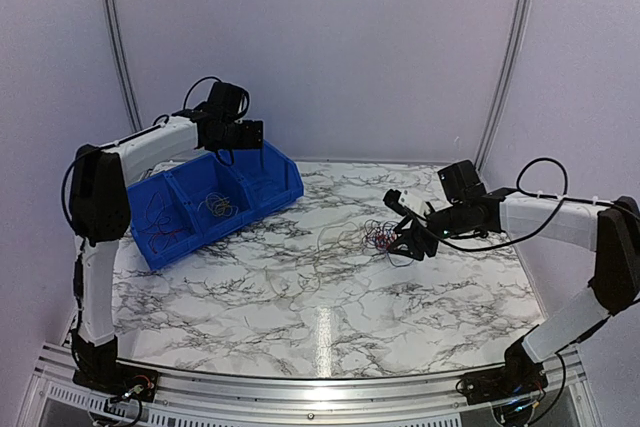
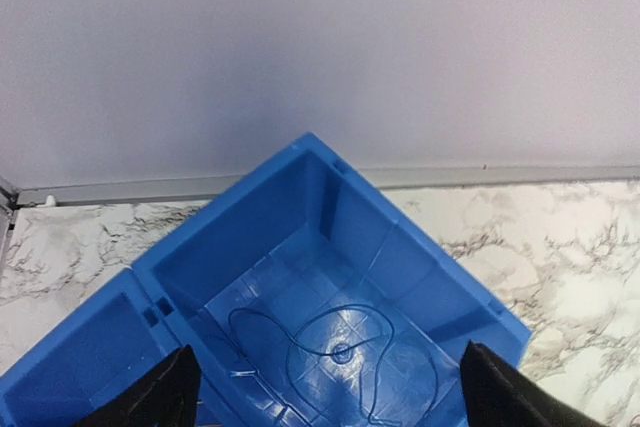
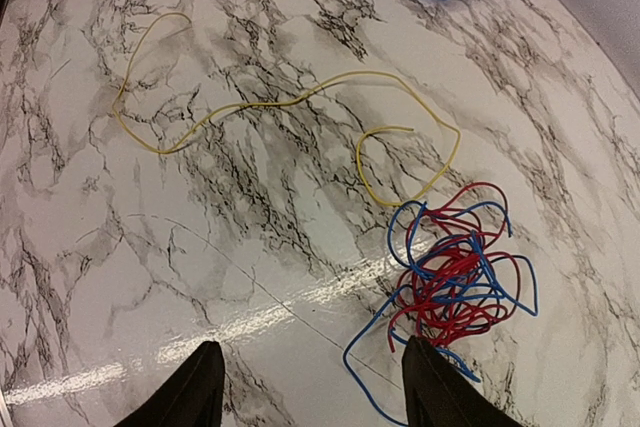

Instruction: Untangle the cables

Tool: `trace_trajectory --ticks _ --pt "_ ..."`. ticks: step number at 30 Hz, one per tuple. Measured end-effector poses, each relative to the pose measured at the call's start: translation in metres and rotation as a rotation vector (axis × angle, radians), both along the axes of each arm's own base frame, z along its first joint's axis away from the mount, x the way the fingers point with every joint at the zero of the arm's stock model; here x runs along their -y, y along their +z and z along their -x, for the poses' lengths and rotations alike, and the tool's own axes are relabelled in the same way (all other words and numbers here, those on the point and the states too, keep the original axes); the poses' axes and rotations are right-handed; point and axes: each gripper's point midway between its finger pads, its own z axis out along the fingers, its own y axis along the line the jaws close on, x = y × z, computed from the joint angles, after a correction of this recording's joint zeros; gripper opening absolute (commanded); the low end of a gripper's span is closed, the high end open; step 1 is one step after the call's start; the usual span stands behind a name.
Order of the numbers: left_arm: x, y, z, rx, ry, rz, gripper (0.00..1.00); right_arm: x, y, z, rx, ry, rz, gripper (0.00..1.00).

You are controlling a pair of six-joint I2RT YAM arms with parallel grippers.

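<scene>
Over the table, right gripper sits spread by the red-blue cable tangle, left gripper spread above the blue bin.

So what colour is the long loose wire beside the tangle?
Yellow wire, clearest in the right wrist view.

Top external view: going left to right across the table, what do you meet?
Blue bin → loose yellow wire → red and blue tangle → right gripper, close beside the tangle.
</scene>
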Motion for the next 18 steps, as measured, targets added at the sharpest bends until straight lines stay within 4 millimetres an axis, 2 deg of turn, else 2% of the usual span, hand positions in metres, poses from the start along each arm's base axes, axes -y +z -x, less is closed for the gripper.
trace_trajectory --ticks 5,8,11,13,15,18 --pt "-0.010 0.091 0.021 0.151 -0.027 -0.005 0.99 0.000 -0.002 0.001 -0.005 0.004 0.006 0.61" --pt "-0.013 0.141 0.051 0.226 -0.056 0.017 0.99 0.001 -0.002 0.000 0.002 0.001 0.011 0.62" --pt "0.001 0.177 0.095 0.292 -0.115 0.012 0.99 0.003 0.009 -0.001 0.023 -0.016 -0.001 0.62" --pt "0.015 0.187 0.126 0.319 -0.174 0.004 0.99 0.004 0.022 -0.002 0.057 -0.027 -0.017 0.62" --pt "0.030 0.183 0.160 0.332 -0.250 0.000 0.99 0.006 0.041 -0.004 0.107 -0.034 -0.035 0.63" --pt "0.034 0.155 0.198 0.331 -0.315 0.004 0.99 0.004 0.072 -0.011 0.182 -0.038 -0.064 0.63"
